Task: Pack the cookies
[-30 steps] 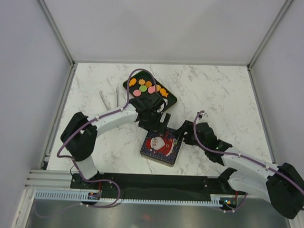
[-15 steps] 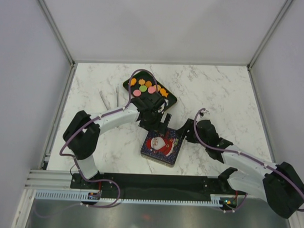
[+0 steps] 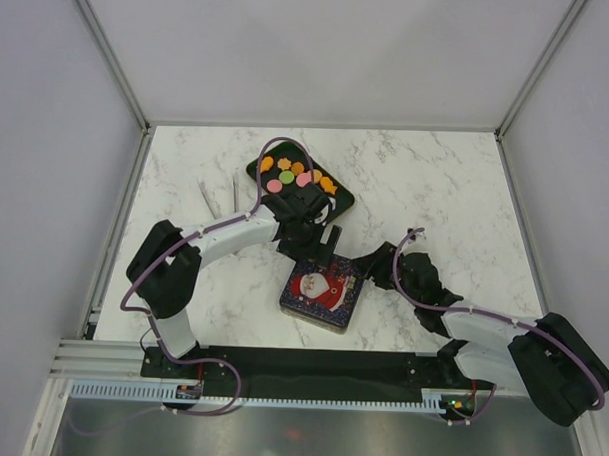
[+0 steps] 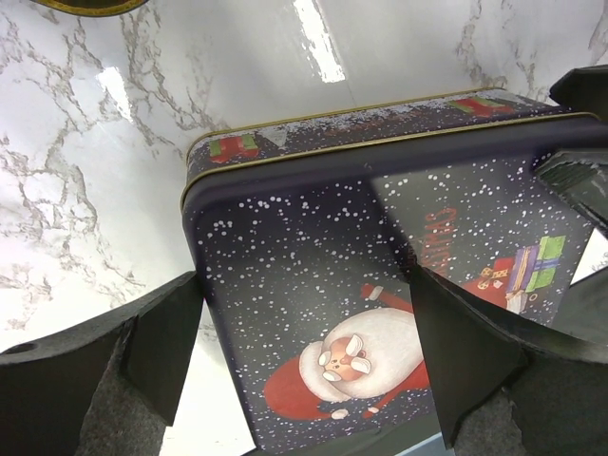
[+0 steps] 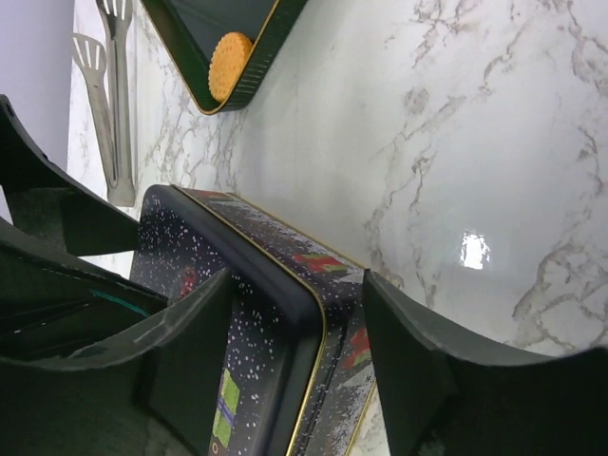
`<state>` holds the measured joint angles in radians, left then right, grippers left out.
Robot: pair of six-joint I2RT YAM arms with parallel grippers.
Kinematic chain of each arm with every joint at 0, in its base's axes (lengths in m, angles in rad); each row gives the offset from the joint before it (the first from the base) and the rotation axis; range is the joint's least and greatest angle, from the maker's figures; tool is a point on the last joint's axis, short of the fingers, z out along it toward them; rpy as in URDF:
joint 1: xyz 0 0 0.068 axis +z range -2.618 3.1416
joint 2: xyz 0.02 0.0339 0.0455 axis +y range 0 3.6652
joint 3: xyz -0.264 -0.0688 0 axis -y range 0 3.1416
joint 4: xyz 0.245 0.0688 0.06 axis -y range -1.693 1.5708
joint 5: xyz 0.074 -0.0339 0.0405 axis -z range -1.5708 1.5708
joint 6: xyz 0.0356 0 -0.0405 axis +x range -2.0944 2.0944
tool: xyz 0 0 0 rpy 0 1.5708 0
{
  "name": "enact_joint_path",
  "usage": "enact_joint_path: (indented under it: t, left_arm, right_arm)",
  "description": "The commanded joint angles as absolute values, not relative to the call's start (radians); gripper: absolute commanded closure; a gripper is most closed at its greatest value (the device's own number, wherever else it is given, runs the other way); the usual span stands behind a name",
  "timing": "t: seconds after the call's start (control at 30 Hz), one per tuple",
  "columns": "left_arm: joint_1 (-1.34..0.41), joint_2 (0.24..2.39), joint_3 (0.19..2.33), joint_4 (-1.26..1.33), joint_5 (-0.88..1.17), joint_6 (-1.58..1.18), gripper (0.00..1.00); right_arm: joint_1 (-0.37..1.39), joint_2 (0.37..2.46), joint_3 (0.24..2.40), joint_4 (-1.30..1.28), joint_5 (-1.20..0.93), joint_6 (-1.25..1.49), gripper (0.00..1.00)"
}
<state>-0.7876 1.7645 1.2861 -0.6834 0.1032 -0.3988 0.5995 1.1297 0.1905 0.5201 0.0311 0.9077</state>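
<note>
Navy square Santa-lidded tin lies under your wide-open left tool at its far edge, while your right tool straddles its right rim, unclamped.

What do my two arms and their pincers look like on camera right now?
The left arm and right arm share one build: white links between bulky black joint housings, each trailed by a looping purple cable. The left pincer and right pincer each have two broad, matte black, wedge-shaped fingers.
</note>
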Motion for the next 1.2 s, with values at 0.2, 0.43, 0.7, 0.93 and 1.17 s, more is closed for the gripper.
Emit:
enact_joint_path:
  t: [0.2, 0.43, 0.7, 0.93, 1.17]
  left_arm:
    - [-0.805, 1.796, 1.226, -0.563, 0.098, -0.457, 0.04]
    - [-0.81, 1.773, 1.178, -0.563, 0.098, -0.457, 0.04]
    - [-0.818, 1.769, 1.157, -0.468, 0.084, -0.554, 0.05]
    - [-0.812, 1.766, 1.167, -0.472, 0.069, -0.526, 0.04]
    - [-0.762, 1.735, 1.154, -0.477, 0.083, -0.511, 0.04]
  right_arm:
    - [0.614, 1.059, 0.12, 0.37, 0.015, 0.977, 0.3]
    - [0.615, 1.114, 0.034, 0.567, 0.002, 1.113, 0.34]
    - [0.823, 1.152, 0.081, 0.595, 0.206, 1.196, 0.6]
    - [0.877, 1.236, 0.123, 0.612, 0.241, 1.189, 0.68]
    - [0.818, 1.079, 0.234, 0.307, 0.256, 1.046, 0.52]
